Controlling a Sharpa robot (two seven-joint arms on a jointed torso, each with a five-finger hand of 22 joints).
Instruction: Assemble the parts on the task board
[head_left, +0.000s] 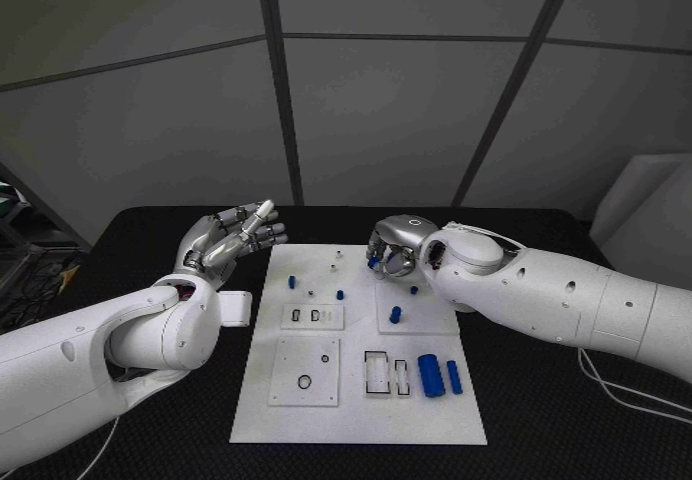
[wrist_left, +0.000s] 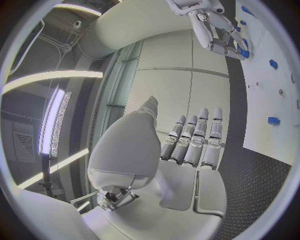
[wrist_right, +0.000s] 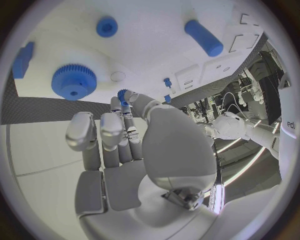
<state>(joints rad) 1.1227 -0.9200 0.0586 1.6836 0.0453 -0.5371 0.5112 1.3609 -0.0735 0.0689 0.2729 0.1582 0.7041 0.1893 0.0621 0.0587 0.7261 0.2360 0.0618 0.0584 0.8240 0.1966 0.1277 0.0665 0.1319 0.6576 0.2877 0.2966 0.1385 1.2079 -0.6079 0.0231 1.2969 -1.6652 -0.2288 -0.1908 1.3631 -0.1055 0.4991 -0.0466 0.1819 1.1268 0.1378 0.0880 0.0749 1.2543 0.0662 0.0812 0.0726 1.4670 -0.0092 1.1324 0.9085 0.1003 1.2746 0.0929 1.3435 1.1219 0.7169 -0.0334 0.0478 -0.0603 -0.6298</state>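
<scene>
The white task board (head_left: 361, 420) lies in the middle of the black table. My right hand (head_left: 397, 246) hovers over its far end and pinches a small blue gear (wrist_right: 123, 94) between thumb and a finger; the left wrist view shows that gear (wrist_left: 243, 52) at the fingertips too. A larger blue gear (wrist_right: 74, 81) sits on the board just beyond the fingers. My left hand (head_left: 231, 238) is raised beside the board's far left corner, fingers straight and apart (wrist_left: 194, 142), holding nothing. Two blue cylinders (head_left: 431, 375) lie on the board's near right part.
Small blue pegs (head_left: 293, 283) and a short blue piece (head_left: 395, 314) stand on the board's far half. Recessed slots (head_left: 385, 372) and a raised square plate (head_left: 307, 370) take up its near half. Black table shows on both sides of the board.
</scene>
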